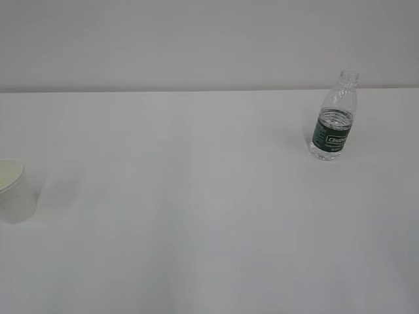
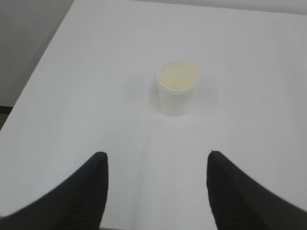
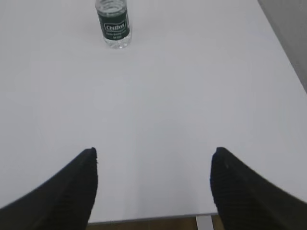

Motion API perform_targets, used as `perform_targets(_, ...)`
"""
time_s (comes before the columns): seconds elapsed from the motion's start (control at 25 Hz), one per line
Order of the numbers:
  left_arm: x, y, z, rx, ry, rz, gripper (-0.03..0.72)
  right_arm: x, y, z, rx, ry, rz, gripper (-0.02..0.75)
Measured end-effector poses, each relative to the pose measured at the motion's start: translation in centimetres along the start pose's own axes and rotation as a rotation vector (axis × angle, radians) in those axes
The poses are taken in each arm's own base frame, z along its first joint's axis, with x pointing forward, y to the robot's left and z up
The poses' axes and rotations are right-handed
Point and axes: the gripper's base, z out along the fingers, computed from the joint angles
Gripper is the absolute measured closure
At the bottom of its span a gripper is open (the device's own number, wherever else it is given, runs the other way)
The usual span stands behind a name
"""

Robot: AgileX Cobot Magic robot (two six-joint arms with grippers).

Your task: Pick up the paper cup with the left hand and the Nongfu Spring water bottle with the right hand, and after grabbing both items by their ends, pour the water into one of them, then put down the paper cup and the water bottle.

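Left gripper [image 2: 156,163] wide open, empty; paper cup [image 2: 177,94] upright ahead. Right gripper [image 3: 154,160] wide open, empty; water bottle [image 3: 113,24] far ahead-left.

Black, ribbed, tapering jaws

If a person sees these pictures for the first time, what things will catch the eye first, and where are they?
First comes the clear water bottle with its dark green label, standing upright and uncapped toward the far right of the white table. Next is the small white paper cup, upright at the left edge of the exterior view, far from the bottle. In each wrist view an open tool, left and right, frames its item from a distance, touching nothing.
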Motion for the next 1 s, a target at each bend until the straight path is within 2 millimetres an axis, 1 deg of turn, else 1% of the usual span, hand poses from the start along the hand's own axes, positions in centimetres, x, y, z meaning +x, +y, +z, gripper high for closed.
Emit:
perform_targets(0.12, -1.9, -0.3, 0.3, 0.003, -0.017, 0.017, 0.228, -1.0, 0.1, -0.1, -0.012, -0.033, 0.006, 0.187)
perform_targets(0.24, -3.1, -0.5, 0.6, 0.01, -0.058, 0.022, 0.228, -1.8, 0.2, 0.1, -0.029, -0.05, 0.016, 0.187)
perform_targets(0.64, -4.4, -0.8, 1.4, 0.021, -0.112, 0.029, 0.256, -3.8, 0.5, 1.0, -0.065, -0.145, 0.048, 0.187)
perform_targets(0.8, -5.6, -1.1, 2.1, 0.033, -0.167, 0.032, 0.258, -5.0, 0.4, 1.4, -0.06, -0.223, 0.052, 0.187)
perform_targets(1.0, -6.5, -1.3, 3.3, 0.028, -0.169, 0.052, 0.258, -6.5, 0.4, 2.6, -0.06, -0.269, 0.062, 0.186)
